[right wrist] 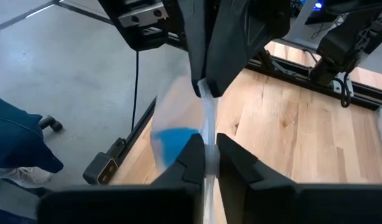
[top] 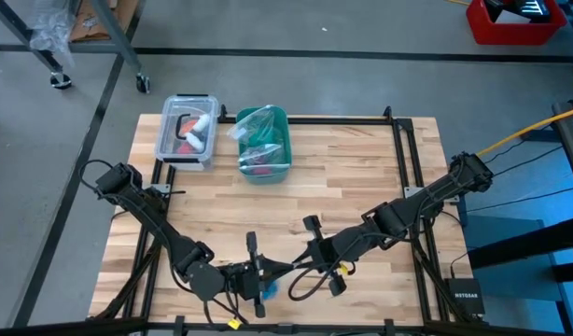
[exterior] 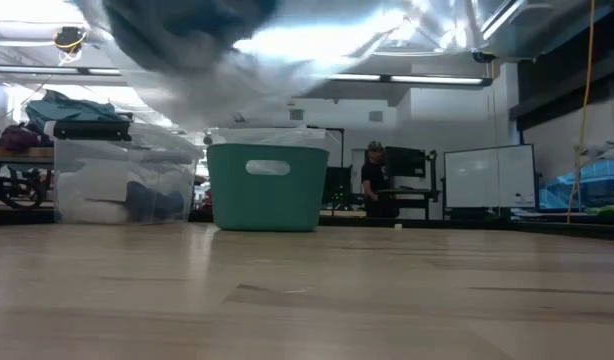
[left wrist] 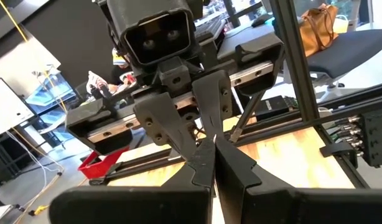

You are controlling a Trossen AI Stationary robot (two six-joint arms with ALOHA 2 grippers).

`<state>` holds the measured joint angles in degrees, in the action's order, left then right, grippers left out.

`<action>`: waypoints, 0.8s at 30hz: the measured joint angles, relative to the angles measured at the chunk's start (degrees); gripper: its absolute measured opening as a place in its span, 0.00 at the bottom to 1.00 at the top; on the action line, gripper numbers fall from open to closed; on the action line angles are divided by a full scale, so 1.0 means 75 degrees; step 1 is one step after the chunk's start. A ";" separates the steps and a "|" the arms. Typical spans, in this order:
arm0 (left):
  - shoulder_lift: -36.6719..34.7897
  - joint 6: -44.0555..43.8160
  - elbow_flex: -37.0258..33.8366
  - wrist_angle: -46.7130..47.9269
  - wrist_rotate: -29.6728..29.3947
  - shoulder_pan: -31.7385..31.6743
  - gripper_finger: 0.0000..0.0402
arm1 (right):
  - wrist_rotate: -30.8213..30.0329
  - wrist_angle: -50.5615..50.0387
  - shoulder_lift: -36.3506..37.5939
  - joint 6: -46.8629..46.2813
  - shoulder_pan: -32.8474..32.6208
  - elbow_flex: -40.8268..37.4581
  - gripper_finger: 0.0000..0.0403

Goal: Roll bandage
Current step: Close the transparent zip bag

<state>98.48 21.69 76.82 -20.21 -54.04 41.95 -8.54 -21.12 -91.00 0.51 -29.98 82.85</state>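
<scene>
The bright blue bandage (right wrist: 175, 143) sits inside a clear plastic bag (right wrist: 207, 118) that hangs in the air over the table's near edge, between my two grippers. My left gripper (top: 275, 272) and my right gripper (top: 292, 264) meet tip to tip there, each shut on the bag's thin film. In the right wrist view my left gripper (right wrist: 203, 87) stands opposite my right gripper (right wrist: 208, 153). In the low view the bag (exterior: 237, 60) is a pale blur high above the tabletop. My left gripper pinches the bag's film (right wrist: 204, 93) between its two fingers, coming level from the table's left. The bag hangs below the fingers, clear of the table. My right gripper pinches the same film edge (right wrist: 209, 144) between its two fingers, slanting down from the table's right, a short way from the left fingers. The film runs as a narrow strip between the two holds.
A teal bin (top: 264, 145) with bagged items and a clear lidded box (top: 186, 131) stand at the table's far left. Black frame rails (top: 403, 159) border the wood. A person (exterior: 374, 180) stands in the room behind, and a person's leg (right wrist: 17, 143) is off the near side.
</scene>
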 joint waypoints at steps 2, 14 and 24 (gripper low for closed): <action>0.0000 0.0043 -0.0001 0.0003 -0.0001 0.0000 0.00 | -0.0003 -0.0077 0.0000 0.0000 0.0000 0.0000 0.06; 0.0000 0.0859 -0.0012 -0.0647 -0.0314 0.0129 0.00 | -0.0006 -0.1081 0.0006 -0.0224 0.0000 -0.0003 0.12; -0.0003 0.0926 0.0000 -0.0735 -0.0309 0.0163 0.00 | 0.0367 -0.0342 0.0006 -0.0050 0.0003 -0.0003 0.03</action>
<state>98.45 28.64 76.82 -25.72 -56.36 43.18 -5.78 -23.68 -90.96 0.14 -29.95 82.83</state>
